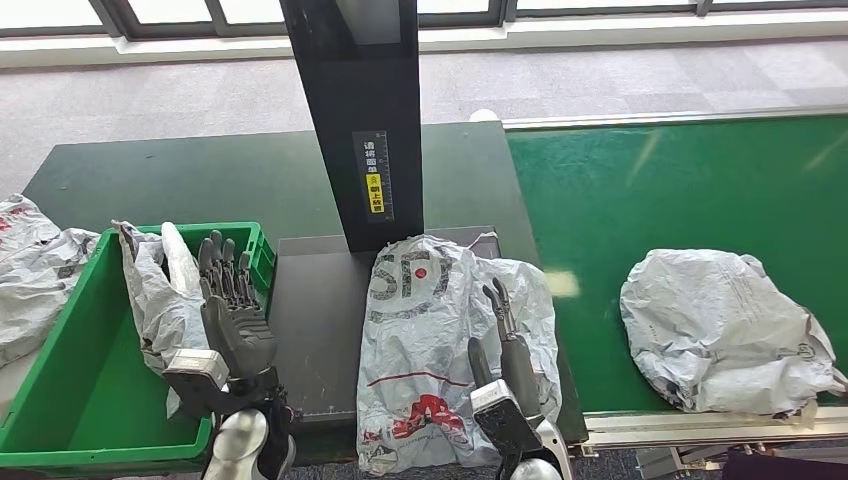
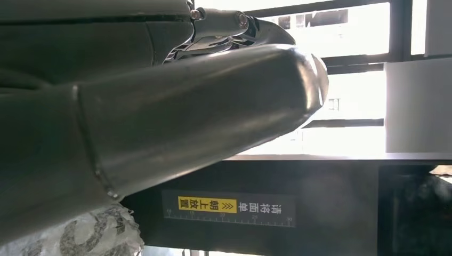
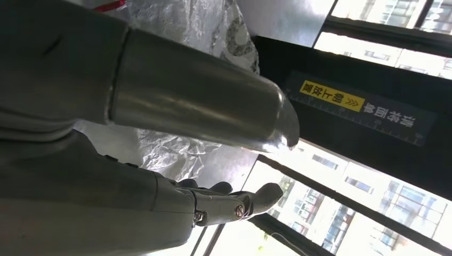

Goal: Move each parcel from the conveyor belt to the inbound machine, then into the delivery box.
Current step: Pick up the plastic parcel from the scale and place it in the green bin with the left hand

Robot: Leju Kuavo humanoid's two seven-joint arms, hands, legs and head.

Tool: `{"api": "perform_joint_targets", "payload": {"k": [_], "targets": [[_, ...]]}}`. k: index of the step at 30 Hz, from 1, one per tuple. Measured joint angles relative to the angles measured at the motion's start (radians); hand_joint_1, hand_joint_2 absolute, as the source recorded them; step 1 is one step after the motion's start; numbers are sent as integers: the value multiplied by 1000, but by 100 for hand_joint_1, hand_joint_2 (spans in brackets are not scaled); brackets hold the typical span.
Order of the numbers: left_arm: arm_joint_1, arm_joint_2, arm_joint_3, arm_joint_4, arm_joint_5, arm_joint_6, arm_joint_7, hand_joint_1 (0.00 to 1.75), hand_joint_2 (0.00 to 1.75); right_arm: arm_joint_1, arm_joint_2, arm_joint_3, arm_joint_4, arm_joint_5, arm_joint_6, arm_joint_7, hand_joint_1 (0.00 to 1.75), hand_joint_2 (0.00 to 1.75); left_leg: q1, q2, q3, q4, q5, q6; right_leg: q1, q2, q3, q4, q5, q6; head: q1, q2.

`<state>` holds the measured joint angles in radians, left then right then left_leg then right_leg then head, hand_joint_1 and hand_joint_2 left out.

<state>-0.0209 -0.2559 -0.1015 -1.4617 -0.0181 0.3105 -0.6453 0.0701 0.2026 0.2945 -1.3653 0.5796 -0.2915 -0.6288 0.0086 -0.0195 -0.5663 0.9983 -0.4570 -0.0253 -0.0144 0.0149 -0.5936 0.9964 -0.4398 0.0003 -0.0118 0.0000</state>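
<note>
Head view, nearest first. At 6 o'clock the right robot hand (image 1: 503,345) lay over the lower part of a grey parcel (image 1: 430,340) printed with dark letters and a red logo; its fingers were extended and apart, and whether they pressed on the wrapping could not be told. In the right wrist view that robot hand's (image 3: 160,160) fingers (image 3: 240,200) stretched out straight with nothing between them and the thumb, the crumpled parcel (image 3: 176,144) lying just behind. At 7 o'clock the left robot hand (image 1: 232,305) stood upright with fingers straight and slightly spread, holding nothing, above the right wall of the green delivery box (image 1: 60,350). A second grey parcel (image 1: 160,290) leaned inside that box against the far wall, just beside the left robot hand. In the left wrist view the thick thumb of the left robot hand (image 2: 160,122) crossed the frame, a corner of parcel wrapping beneath it.

The central parcel rested on the grey platform of the inbound machine (image 1: 320,320), whose black column (image 1: 360,110) rose toward 12 o'clock and bore a yellow label (image 1: 375,190). At 3 o'clock a third parcel (image 1: 725,330) lay on the green conveyor belt (image 1: 680,190), well apart from both robot hands. At 9 o'clock further grey parcels (image 1: 30,265) lay outside the box. The dark green table (image 1: 180,180) extended behind, with grey floor beyond.
</note>
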Motion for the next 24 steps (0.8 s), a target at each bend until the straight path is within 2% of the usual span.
{"api": "perform_joint_targets", "payload": {"k": [1, 5, 9, 13, 16, 19, 24], "targets": [[-1, -1, 0, 1, -9, 7, -9, 0, 0, 2, 0, 0, -8, -14, -3, -20, 0, 175, 0, 0, 0, 0, 0, 0, 0, 0, 0, 0, 0, 0, 0, 0], [-10, -2, -7, 2, -116, 45, -30, 0, 175, 30, -2, 2, -102, -75, -114, -67, 0, 175, 0, 0, 0, 0, 0, 0, 0, 0, 0, 0, 0, 0, 0, 0], [-25, 9, -74, 5, -371, 15, -7, 0, 175, 68, -28, 38, -245, -70, -272, -72, 0, 175, -1, 0, 0, 0, 0, 0, -1, 0, 0, 0, 0, 0, 0, 0], [-47, 22, -158, 47, -705, 22, 114, 0, 175, 104, -65, 98, -376, 3, -386, -73, 0, 175, -1, 0, 0, 0, -1, 1, -1, 0, 0, 0, 0, 1, 0, 0], [-60, 28, -207, 106, -842, 36, 166, 0, 175, 124, -82, 121, -457, 30, -403, -73, 0, 175, -1, 0, 0, 0, -1, 0, -1, 0, 0, 0, 0, 1, 0, 0], [-71, 32, -233, 146, -879, 41, 183, 0, 175, 134, -94, 128, -505, 30, -406, -72, 0, 175, -1, 0, 0, 0, -1, 0, -1, 0, 0, 0, 0, 1, 0, 0], [-127, 42, -276, 257, -1075, 12, 287, 0, 175, 131, -117, 133, -536, -54, -406, -71, 0, 175, -1, 0, 1, 0, 0, 1, -1, 0, 1, 0, 0, 1, 0, 0]]}}
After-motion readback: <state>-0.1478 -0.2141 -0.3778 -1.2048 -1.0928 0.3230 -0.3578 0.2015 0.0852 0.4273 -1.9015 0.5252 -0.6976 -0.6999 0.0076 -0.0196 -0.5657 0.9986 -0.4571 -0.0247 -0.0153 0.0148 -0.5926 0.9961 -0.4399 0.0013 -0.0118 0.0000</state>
